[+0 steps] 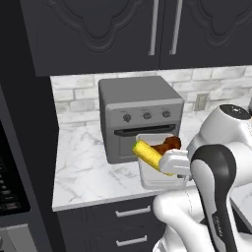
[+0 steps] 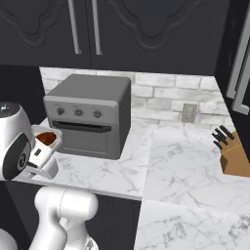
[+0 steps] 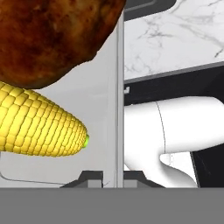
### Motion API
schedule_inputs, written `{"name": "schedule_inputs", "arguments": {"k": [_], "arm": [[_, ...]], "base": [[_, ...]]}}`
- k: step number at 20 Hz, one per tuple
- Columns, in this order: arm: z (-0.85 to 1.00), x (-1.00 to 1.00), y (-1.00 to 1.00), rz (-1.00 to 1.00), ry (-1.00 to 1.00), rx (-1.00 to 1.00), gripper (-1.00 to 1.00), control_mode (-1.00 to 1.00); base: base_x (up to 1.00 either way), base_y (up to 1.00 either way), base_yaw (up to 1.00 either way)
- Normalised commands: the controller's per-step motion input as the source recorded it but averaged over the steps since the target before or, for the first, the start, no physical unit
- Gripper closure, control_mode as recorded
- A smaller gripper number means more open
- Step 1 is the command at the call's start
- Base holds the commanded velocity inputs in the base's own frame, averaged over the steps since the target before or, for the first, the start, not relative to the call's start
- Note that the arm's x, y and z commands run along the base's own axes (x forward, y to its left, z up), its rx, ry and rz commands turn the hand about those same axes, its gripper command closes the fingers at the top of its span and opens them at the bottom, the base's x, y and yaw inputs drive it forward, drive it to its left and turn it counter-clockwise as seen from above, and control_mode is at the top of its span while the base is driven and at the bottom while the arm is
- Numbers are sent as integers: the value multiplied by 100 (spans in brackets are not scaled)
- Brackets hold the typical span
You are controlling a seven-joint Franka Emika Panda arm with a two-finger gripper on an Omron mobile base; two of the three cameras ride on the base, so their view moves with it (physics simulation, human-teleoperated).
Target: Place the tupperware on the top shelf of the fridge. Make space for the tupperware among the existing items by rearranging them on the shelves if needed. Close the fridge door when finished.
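The gripper pinches one thin wall of the tupperware between its two tips and holds the tub up in the air, just in front of the grey toaster oven. The corn and meat sit inside. The oven stands on a white marble counter under dark cupboards. A knife block stands well to the oven's right.

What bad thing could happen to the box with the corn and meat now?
1. The end effector seems to pinch just one thin wall of the tupperware, which looks tilted, so it might slip or twist loose.
2. The corn cob sticks out over the rim and the meat sits high, so either could tumble out.
3. The toaster oven stands right behind the tub, so a swing might bump it.
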Motion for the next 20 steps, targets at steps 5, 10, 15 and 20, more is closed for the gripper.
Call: {"name": "schedule_inputs", "arguments": {"k": [5, 10, 15, 20], "arm": [[0, 0, 0, 0, 0, 0, 100, 100], [0, 0, 0, 0, 0, 0, 100, 100], [0, 0, 0, 0, 0, 0, 100, 100], [0, 0, 0, 0, 0, 0, 100, 100]], "base": [[0, 34, 0], [-36, 26, 0], [-73, 14, 0], [-64, 15, -5]]}}
